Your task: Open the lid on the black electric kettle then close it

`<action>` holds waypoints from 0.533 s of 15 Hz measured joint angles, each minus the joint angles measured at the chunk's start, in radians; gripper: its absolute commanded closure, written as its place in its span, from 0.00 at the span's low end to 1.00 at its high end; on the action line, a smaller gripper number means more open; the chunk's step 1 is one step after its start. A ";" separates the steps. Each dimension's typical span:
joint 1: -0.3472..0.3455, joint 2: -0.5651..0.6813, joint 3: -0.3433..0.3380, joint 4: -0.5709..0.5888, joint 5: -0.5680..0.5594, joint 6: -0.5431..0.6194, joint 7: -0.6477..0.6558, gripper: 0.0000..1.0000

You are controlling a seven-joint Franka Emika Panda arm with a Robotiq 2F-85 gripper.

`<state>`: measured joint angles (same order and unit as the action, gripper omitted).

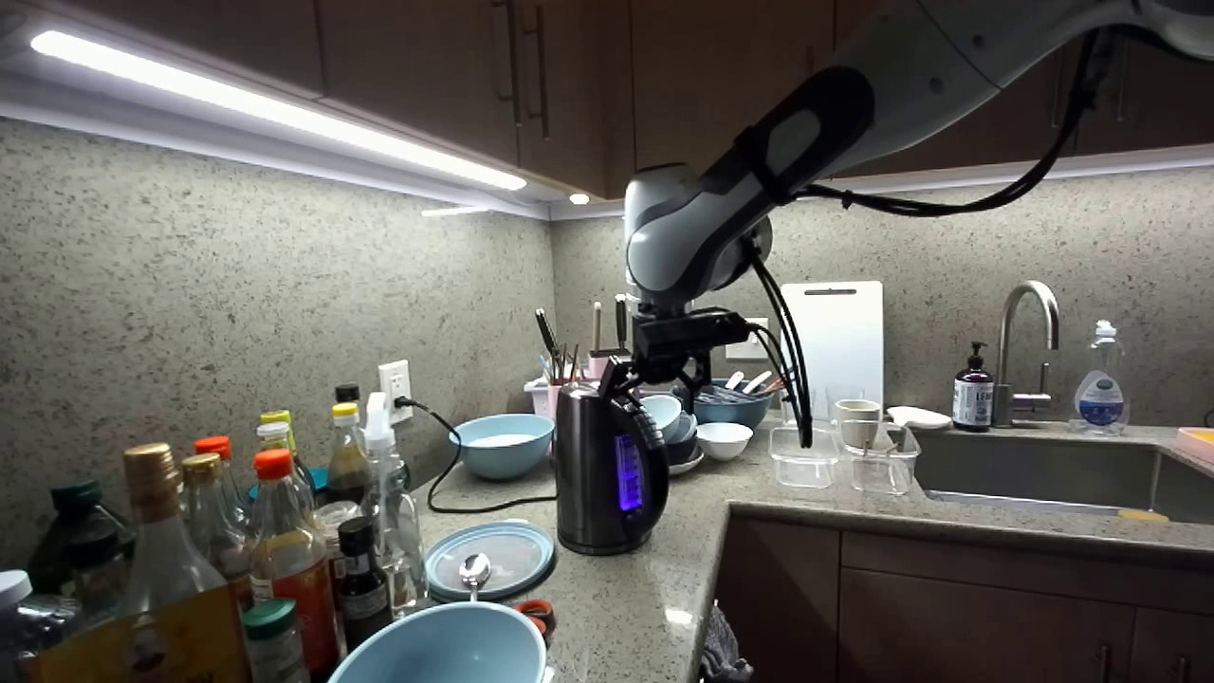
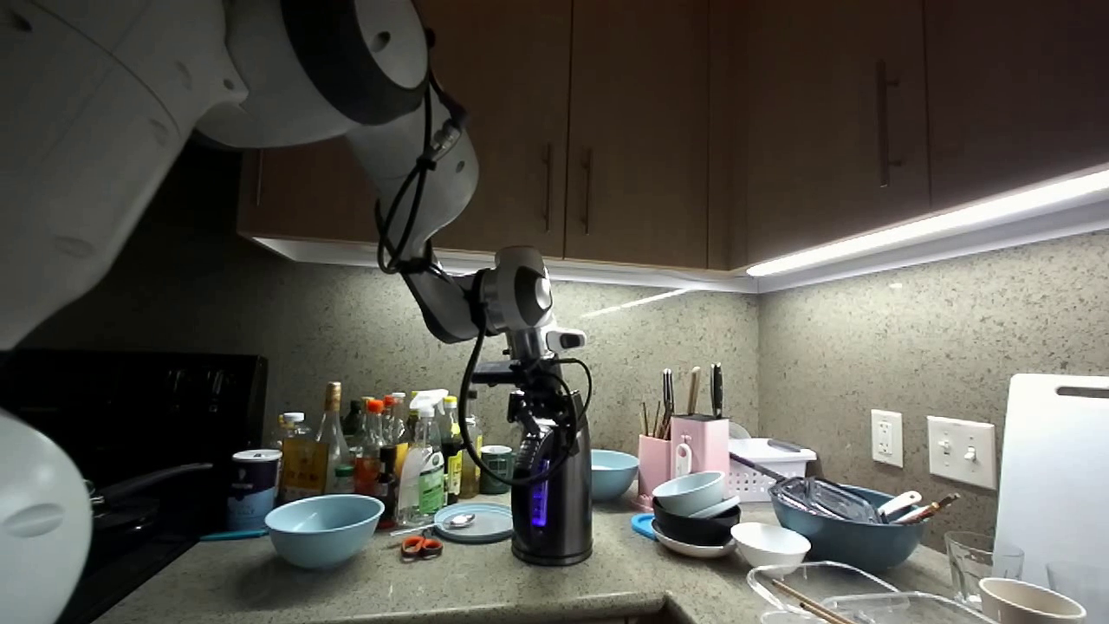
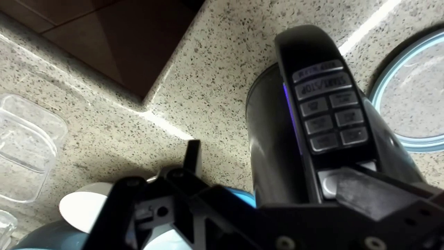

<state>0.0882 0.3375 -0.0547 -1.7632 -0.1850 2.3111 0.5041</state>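
At center of an exterior view, a wide-spread gripper point(image 1: 651, 391) hangs at the black electric kettle point(image 1: 586, 474); bottles point(image 1: 283, 539) crowd lower left, bowls point(image 1: 725, 444) behind, right

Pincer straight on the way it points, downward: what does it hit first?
Likely the silver piece atop the handle of the black electric kettle: one finger of the open pincer sits right at it, maybe touching; depth there is unclear. The other finger hangs beside the kettle, over the counter.
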 measured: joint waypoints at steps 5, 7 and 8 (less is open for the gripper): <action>-0.001 0.016 -0.001 0.028 0.012 -0.036 0.000 0.00; 0.000 0.030 -0.002 0.051 0.012 -0.062 0.000 0.00; 0.000 0.035 -0.002 0.062 0.012 -0.077 0.000 0.00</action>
<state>0.0886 0.3721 -0.0562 -1.7010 -0.1731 2.2337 0.5041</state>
